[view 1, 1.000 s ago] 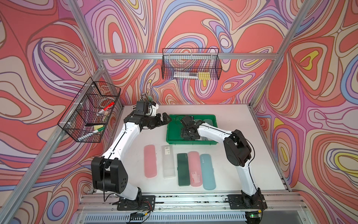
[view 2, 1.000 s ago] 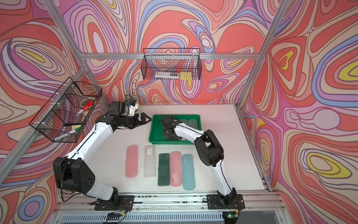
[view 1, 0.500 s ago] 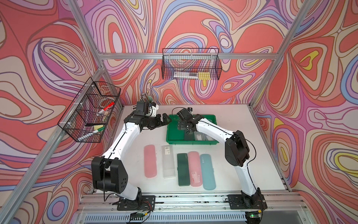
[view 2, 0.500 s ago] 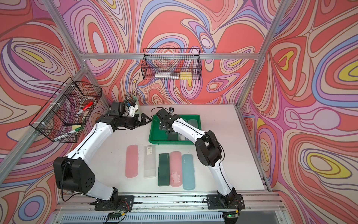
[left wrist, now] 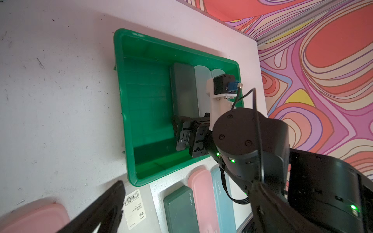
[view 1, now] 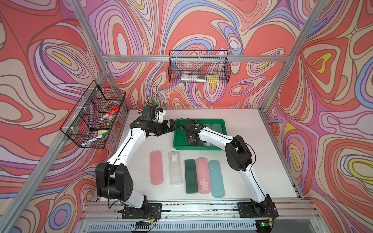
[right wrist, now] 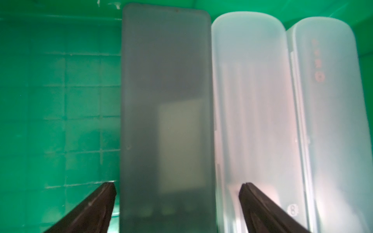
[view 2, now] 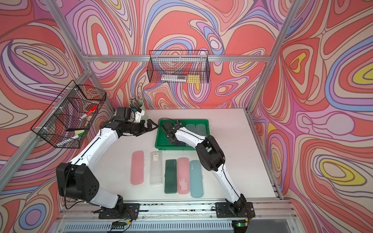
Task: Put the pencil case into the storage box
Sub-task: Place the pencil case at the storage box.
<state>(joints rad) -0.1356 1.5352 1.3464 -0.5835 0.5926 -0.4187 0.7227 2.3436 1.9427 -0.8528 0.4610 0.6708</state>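
Observation:
The green storage box [view 1: 198, 149] [view 2: 173, 148] sits at the middle back of the table. A grey translucent pencil case [right wrist: 165, 100] [left wrist: 183, 90] lies flat in it, next to two frosted white cases [right wrist: 248, 90] [view 1: 217, 129]. My right gripper [right wrist: 178, 186] [view 1: 191, 138] hovers open over the near end of the grey case. Its fingers straddle the case without touching it. My left gripper [view 1: 172, 126] [left wrist: 186, 182] is open and empty, just outside the box's left rim. Several more pencil cases lie in a row on the table: pink [view 1: 156, 170], clear [view 1: 175, 170], dark green [view 1: 190, 175], pink [view 1: 202, 175], teal [view 1: 216, 175].
A black wire basket [view 1: 92, 119] hangs on the left wall and another [view 1: 199, 69] on the back wall. A cup of pens [view 1: 155, 105] stands at the back left, behind my left wrist. The left part of the box floor [right wrist: 60, 100] is bare.
My right gripper has opened a little wider over the grey case, which rests in the box. Its wrist has shifted a little over the box. The left arm has stayed still.

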